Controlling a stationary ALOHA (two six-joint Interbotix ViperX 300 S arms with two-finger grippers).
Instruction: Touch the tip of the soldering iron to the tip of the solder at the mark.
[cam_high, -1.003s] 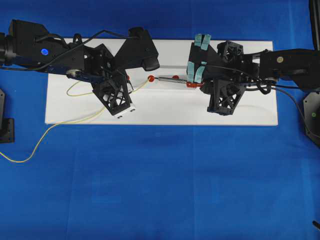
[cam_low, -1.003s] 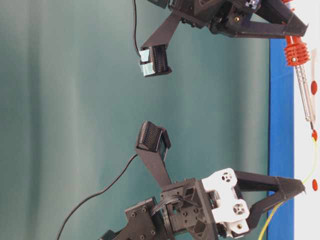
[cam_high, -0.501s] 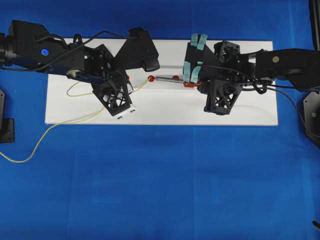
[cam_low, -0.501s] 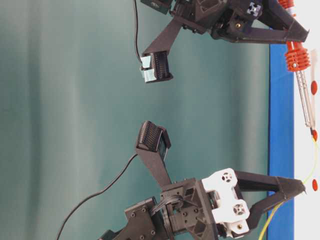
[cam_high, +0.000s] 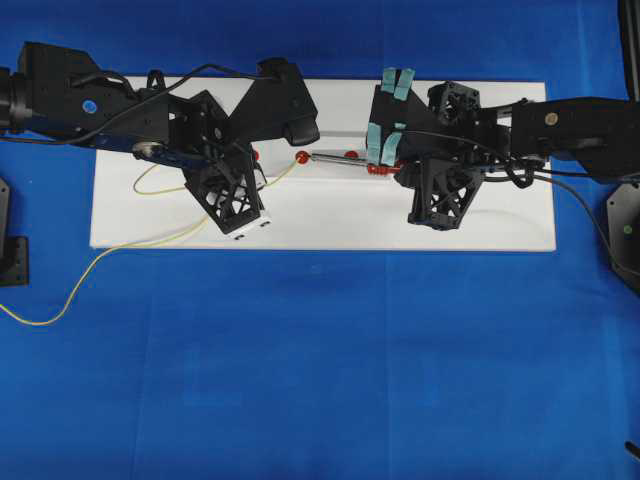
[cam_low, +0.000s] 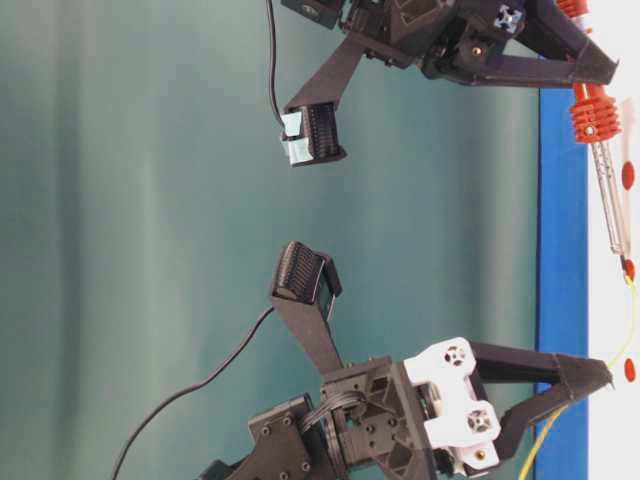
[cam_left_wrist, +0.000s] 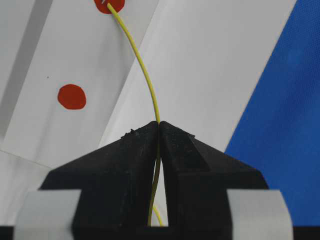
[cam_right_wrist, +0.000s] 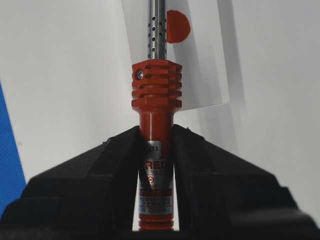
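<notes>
Yellow solder meets the iron tip at a red mark

Yellow-green solder is pinched by the left end effector; its tip lies on the middle red mark of the white board. The right end effector is clamped on the soldering iron, whose long axis lies along the board, point toward the left, at that mark. I think a small push could bend the thin wire off the mark.

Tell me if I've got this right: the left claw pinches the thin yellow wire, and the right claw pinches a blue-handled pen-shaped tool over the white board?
Almost. The soldering iron has a red-orange handle, not blue, as the right wrist view shows. The rest holds: the left gripper pinches the solder, and the right gripper pinches the tool over the white board.
</notes>
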